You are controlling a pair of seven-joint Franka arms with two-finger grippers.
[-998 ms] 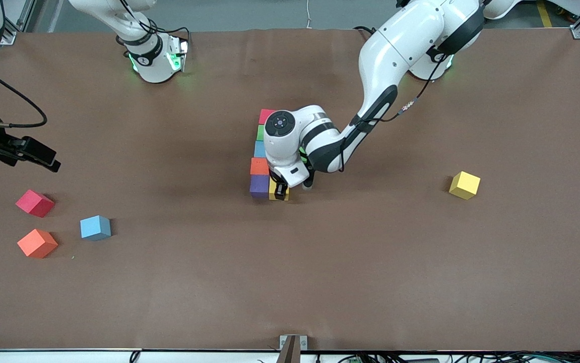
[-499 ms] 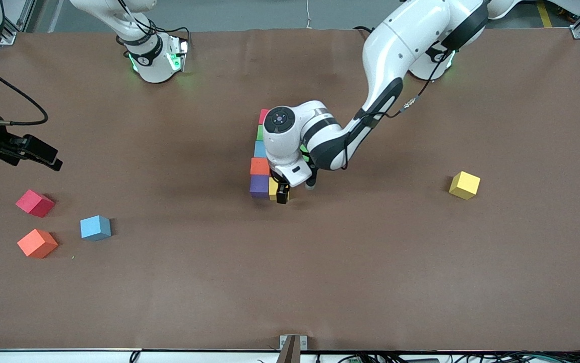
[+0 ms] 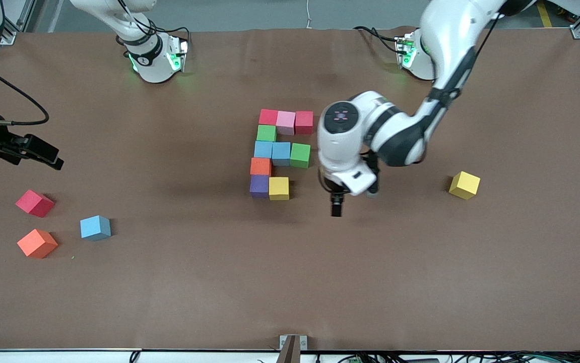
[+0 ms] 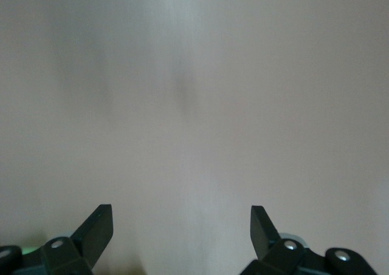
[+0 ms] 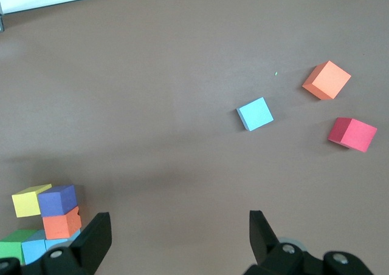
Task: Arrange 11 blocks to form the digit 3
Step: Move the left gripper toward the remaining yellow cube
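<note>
Ten blocks lie together mid-table: red [image 3: 268, 117], pink [image 3: 285, 122] and red [image 3: 304, 122] in a row, green [image 3: 266, 133], then light blue [image 3: 263, 149], blue [image 3: 281, 153], green [image 3: 300, 155], orange [image 3: 259, 166], purple [image 3: 259, 185] and yellow [image 3: 278, 188]. My left gripper [image 3: 336, 206] [image 4: 181, 226] hangs open and empty over bare table beside that yellow block. A loose yellow block [image 3: 464, 185] lies toward the left arm's end. My right gripper [image 3: 50, 157] [image 5: 179, 226] waits open and empty over the right arm's end of the table.
Three loose blocks lie near the right arm's end: red [image 3: 35, 203] [image 5: 352, 134], light blue [image 3: 95, 227] [image 5: 255, 113] and orange [image 3: 37, 243] [image 5: 327, 80]. The brown table mat [image 3: 290, 282] stretches bare toward the front camera.
My left gripper opened, let go of the yellow block beside the purple one, rose and swung toward the left arm's end, uncovering the cluster. The right arm has not moved.
</note>
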